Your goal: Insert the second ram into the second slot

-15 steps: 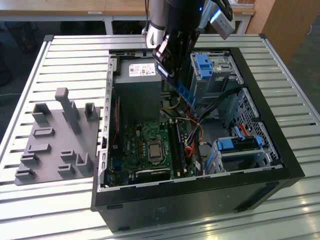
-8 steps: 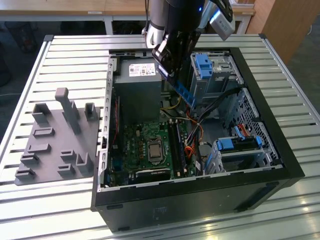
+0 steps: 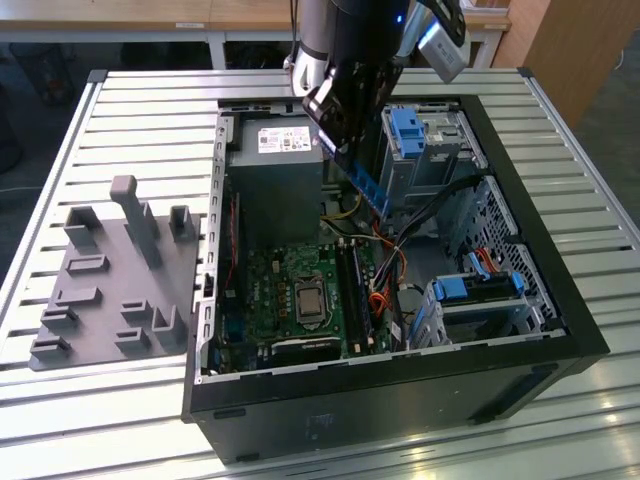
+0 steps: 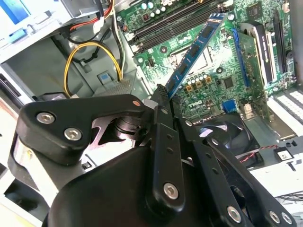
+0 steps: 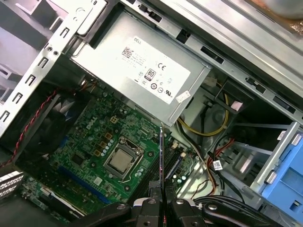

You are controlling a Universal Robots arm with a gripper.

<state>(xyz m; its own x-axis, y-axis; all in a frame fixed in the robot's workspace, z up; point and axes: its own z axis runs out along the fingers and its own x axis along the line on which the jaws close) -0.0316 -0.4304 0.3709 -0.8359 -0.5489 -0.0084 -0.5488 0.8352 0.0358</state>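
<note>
My gripper (image 3: 338, 135) hangs over the open computer case (image 3: 520, 300), shut on the second ram (image 3: 366, 186), a thin dark blue stick that slants down out of the fingers. In the second wrist view the ram (image 4: 194, 51) reaches from the gripper (image 4: 164, 94) out above the green motherboard (image 4: 222, 80). In the first wrist view I see the ram (image 5: 162, 156) edge-on, rising from the gripper (image 5: 164, 202). The long black memory slots (image 3: 355, 290) lie on the board well below the stick, beside the processor socket (image 3: 307, 297). I cannot tell which one is the second slot.
A grey power supply (image 3: 275, 170) fills the case's back corner. Blue drive-bay clips (image 3: 408, 130) and loose cables (image 3: 385, 270) sit toward the exterior view's right. A grey fixture plate (image 3: 110, 280) with posts lies on the slatted table to the exterior view's left of the case.
</note>
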